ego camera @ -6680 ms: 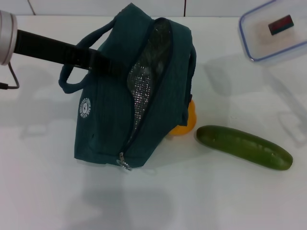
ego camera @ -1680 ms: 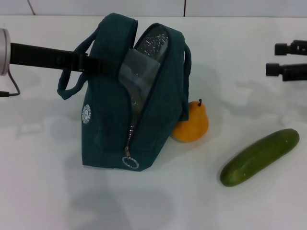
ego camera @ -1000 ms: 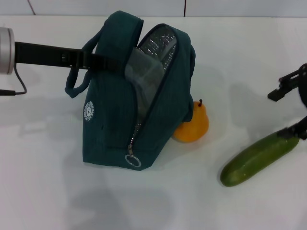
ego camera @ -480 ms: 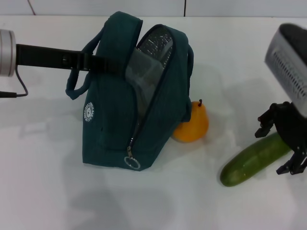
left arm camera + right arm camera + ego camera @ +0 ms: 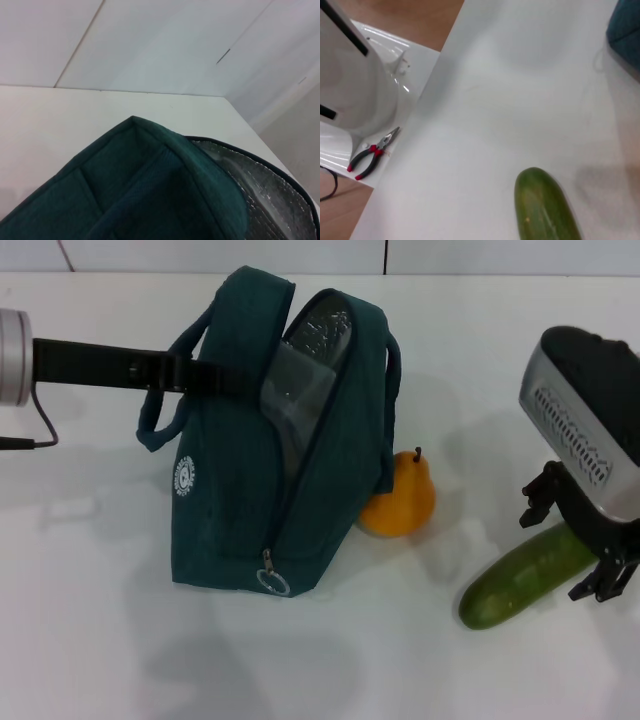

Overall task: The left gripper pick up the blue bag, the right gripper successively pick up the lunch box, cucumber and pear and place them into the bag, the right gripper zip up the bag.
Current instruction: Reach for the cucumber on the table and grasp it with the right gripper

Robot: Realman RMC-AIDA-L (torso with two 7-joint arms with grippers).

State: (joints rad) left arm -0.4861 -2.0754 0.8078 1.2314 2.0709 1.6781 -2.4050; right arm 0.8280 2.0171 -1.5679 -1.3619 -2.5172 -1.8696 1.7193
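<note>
The left gripper reached in from the bench's left edge and was clamped on the blue bag — upright, its zip open. The pear touched the bag's right side. Near the right edge, the right gripper stood open, fingers straddling the cucumber — its far end.
</note>
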